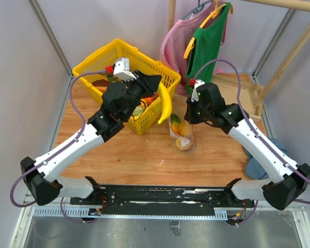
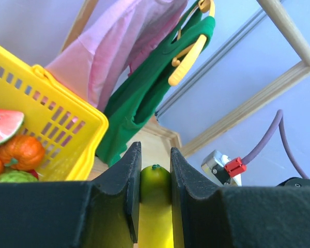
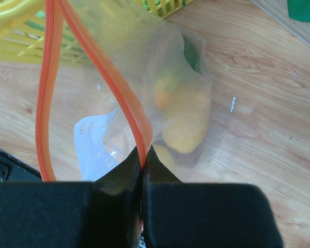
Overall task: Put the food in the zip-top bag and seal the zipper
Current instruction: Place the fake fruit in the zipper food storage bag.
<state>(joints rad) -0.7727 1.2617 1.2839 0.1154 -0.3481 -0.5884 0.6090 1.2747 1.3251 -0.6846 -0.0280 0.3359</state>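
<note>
The yellow basket (image 1: 144, 121) fills the back left of the counter (image 1: 144, 157). The left hand (image 1: 156, 88) hangs by the basket's right wall, pinching a banana (image 1: 166, 107). The zip-top bag (image 1: 184, 135) lies just beside the basket, so the gap between them is thin. Hanging clothes (image 1: 204, 41) and a wooden rack (image 1: 248, 88) block the back right. A blue cloth (image 1: 259, 166) sits at the right edge. The near strip of counter is open wood.

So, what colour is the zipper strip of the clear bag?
The zipper is red-orange, and it shows best in the right wrist view.
</note>
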